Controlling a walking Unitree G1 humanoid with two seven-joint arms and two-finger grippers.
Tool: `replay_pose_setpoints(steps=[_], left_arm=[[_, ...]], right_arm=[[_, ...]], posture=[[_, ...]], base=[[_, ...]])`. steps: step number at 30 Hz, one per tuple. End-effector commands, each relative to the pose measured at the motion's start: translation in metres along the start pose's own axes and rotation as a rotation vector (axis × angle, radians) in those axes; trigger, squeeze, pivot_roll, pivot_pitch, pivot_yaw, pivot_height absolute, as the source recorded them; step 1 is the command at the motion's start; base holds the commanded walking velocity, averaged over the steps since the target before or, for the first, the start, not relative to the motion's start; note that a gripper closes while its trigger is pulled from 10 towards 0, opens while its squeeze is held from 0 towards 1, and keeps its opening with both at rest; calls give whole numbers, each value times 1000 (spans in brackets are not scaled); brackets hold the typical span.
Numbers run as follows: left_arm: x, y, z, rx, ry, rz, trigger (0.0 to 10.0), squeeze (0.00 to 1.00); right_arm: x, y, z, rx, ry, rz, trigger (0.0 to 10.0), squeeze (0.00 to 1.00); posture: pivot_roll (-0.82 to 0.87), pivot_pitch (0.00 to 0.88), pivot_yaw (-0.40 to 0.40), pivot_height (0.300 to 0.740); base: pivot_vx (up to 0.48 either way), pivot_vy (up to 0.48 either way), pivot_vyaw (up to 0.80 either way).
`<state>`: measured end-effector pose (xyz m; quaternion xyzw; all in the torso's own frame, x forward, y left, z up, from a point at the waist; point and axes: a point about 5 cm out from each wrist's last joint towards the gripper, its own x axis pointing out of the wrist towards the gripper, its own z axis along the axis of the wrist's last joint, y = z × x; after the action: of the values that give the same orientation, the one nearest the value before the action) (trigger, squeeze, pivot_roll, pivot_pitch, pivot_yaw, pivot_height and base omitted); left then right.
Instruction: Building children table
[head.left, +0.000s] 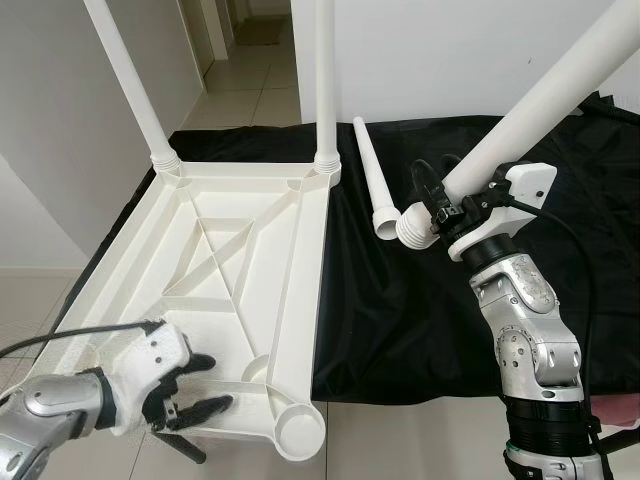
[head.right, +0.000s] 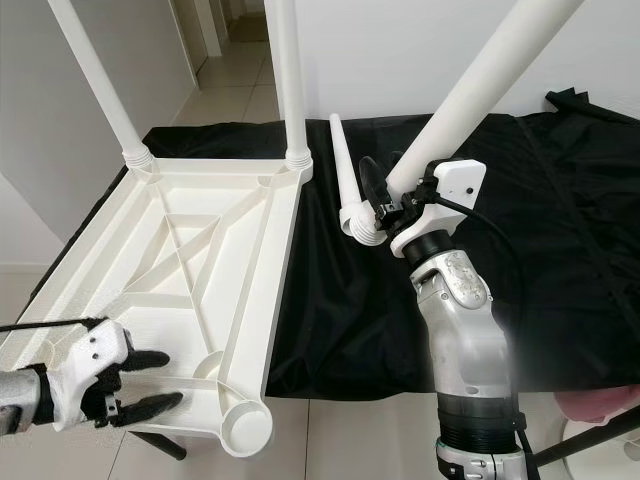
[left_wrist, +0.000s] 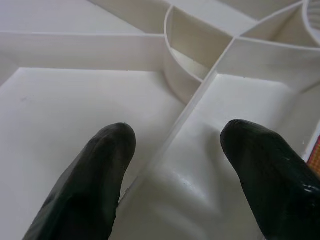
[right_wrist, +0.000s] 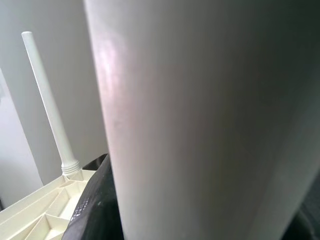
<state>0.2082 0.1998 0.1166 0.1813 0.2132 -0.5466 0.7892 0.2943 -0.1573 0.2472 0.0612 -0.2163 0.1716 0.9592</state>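
A white plastic table top (head.left: 240, 260) lies upside down on a black cloth, ribs facing up. Two white legs (head.left: 325, 90) stand screwed into its far corners. At its near edge my left gripper (head.left: 195, 385) is open, one finger on either side of a rib (left_wrist: 170, 135), close to the empty near corner socket (head.left: 296, 430). My right gripper (head.left: 437, 203) is shut on a third white leg (head.left: 540, 100), which it holds tilted over the cloth, threaded end (head.left: 411, 225) down. A fourth leg (head.left: 372, 180) lies loose on the cloth beside the table top.
The black cloth (head.left: 400, 320) covers a raised work table under and right of the table top. Tiled floor (head.left: 240, 85) and a doorway lie beyond. White walls stand at the left and the back. A dark tripod leg (head.right: 590, 440) shows at bottom right.
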Motion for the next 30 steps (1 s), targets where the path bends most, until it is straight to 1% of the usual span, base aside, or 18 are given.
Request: replay_pose_setpoints(steps=[1,2,3,4,5,8,9,10,13,16,18,19,21,22,23,27,30], left_arm=[[5,-2,-8,4,45,-54,10000,0],[11,6,-10,15,60,17,10000,0],[11,6,-10,15,60,17,10000,0],[13,9,-11,21,70,44,10000,0],[16,16,-12,44,86,108,10000,0],[16,17,-12,49,87,119,10000,0],[18,23,-8,66,64,168,10000,0],[18,23,-8,66,64,168,10000,0],[24,40,4,38,-14,275,10000,0],[25,43,6,31,-25,287,10000,0],[29,49,13,50,-47,320,10000,0],[29,49,13,50,-47,320,10000,0],[37,54,24,66,-96,354,10000,0],[37,54,24,66,-96,354,10000,0],[43,57,30,82,-126,374,10000,0],[52,62,39,116,-152,411,10000,0],[55,64,41,121,-159,426,10000,0]], right_arm=[[4,5,3,0,-23,25,10000,0],[4,5,3,-1,-23,24,10000,0],[4,5,3,-1,-23,24,10000,0],[4,5,3,-2,-23,23,10000,0],[4,6,3,0,-23,21,10000,0],[4,6,3,1,-22,21,10000,0],[3,5,3,1,-23,18,10000,0],[3,5,3,1,-23,18,10000,0],[3,5,3,1,-25,10,10000,0],[3,5,3,1,-26,9,10000,0],[4,5,3,2,-31,7,10000,0],[4,5,3,2,-31,7,10000,0],[4,5,3,2,-34,3,10000,0],[4,5,3,2,-34,3,10000,0],[3,5,3,3,-34,-1,10000,0],[3,5,2,4,-33,-4,10000,0],[3,5,1,4,-33,-5,10000,0]], posture=[[17,47,80,740],[15,50,84,740],[15,50,84,740],[15,50,84,740],[11,50,88,740],[11,50,88,740],[9,49,91,740],[9,49,91,740],[9,49,93,740],[9,49,93,740],[7,47,99,740],[7,47,99,740],[4,46,101,740],[4,46,101,740],[3,44,103,740],[1,43,105,740],[-3,40,108,740]], base=[[0,0,0],[0,0,0],[0,0,0],[0,0,0],[0,0,0],[0,0,0],[0,0,0],[0,0,0],[0,0,0],[0,0,0],[0,0,0],[0,0,0],[0,0,0],[0,0,0],[0,0,0],[0,0,0],[0,0,0]])
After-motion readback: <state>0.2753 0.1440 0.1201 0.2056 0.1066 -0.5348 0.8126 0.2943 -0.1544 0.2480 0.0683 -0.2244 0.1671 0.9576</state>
